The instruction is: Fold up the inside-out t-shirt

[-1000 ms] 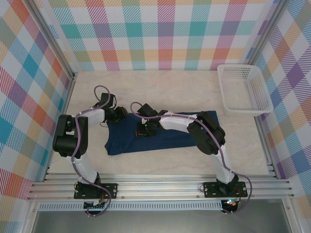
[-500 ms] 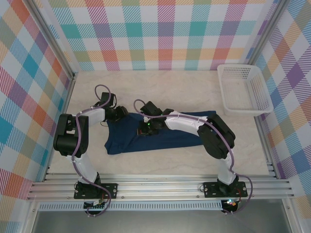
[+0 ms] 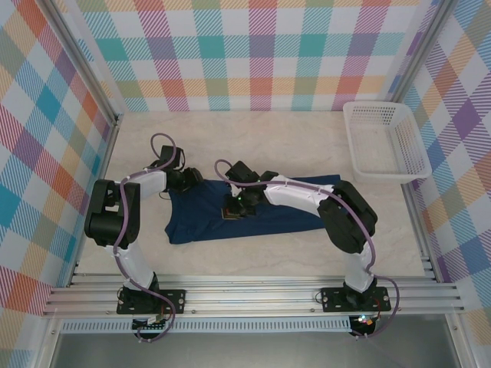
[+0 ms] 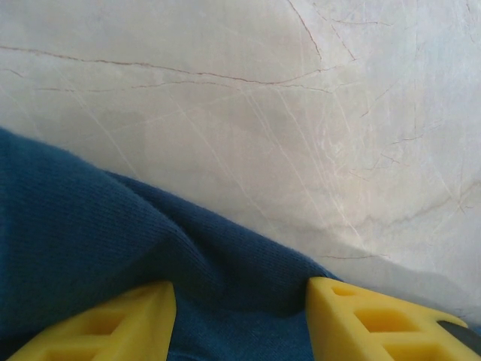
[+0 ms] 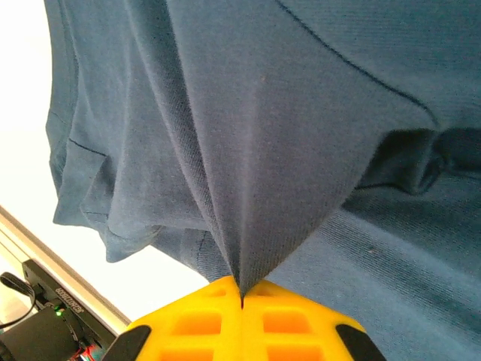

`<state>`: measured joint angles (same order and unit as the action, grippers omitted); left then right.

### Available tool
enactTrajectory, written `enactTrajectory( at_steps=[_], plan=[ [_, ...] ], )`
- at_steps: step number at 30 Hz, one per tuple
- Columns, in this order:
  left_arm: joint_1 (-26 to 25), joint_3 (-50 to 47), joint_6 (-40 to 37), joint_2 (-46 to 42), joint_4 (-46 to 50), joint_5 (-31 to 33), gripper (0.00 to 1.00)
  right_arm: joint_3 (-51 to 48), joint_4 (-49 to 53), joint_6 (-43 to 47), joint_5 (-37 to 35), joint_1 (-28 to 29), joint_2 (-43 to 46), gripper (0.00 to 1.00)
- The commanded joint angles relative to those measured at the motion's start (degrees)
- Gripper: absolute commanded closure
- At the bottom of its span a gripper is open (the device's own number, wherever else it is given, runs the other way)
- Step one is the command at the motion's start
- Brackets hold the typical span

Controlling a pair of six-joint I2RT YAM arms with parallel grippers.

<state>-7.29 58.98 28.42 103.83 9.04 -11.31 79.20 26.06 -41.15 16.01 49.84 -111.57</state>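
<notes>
The inside-out t-shirt [image 3: 201, 224] is dark navy and lies flattened across the middle of the table. My right gripper [image 3: 232, 208] hangs over its centre. In the right wrist view this gripper [image 5: 242, 289] is shut on a pinch of the t-shirt [image 5: 301, 113], which rises to the yellow fingers [image 5: 301, 323] like a tent. My left gripper [image 3: 190, 181] rests at the shirt's far left corner. In the left wrist view it [image 4: 239, 297] stands open, its yellow fingertips [image 4: 353, 316] apart on either side of a ridge of the cloth [image 4: 90, 241], with bare table beyond.
A white plastic basket [image 3: 381, 106] stands at the back right corner. Pale marble tabletop [image 3: 268, 138] surrounds the shirt. The aluminium rail [image 3: 253, 287] with both arm bases runs along the near edge, and checked walls close in three sides.
The right arm's elbow has swung to the right while its gripper stayed over the shirt's middle with the cloth pinched. The left arm has not moved.
</notes>
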Motion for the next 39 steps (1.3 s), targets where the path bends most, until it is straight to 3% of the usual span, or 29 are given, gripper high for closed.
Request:
enactTrajectory(
  at_steps=[1, 6, 10, 24, 39],
  plan=[
    [0.1, 0.2, -1.7, 2.0, 2.4, 2.6, 0.50, 2.7, 5.1, 1.7, 2.5, -0.9, 0.0, 0.90],
    [0.1, 0.5, -1.8, 2.2, 2.7, 2.3, 0.50, 0.7, 3.6, 2.7, 2.7, -0.3, 1.8, 0.72],
    [0.1, 0.6, -1.9, 2.3, 2.6, 2.3, 0.50, -0.2, 2.1, 1.9, 3.6, 1.5, 0.8, 0.66],
    [0.0, 1.0, -2.1, 2.4, 3.0, 2.3, 0.50, 3.1, -1.6, 1.1, 4.2, 2.3, -7.1, 0.64],
    [0.1, 1.0, -2.3, 2.5, 3.0, 2.0, 0.50, 4.6, -3.9, -0.5, 3.1, 2.3, -8.6, 0.63]
  ],
)
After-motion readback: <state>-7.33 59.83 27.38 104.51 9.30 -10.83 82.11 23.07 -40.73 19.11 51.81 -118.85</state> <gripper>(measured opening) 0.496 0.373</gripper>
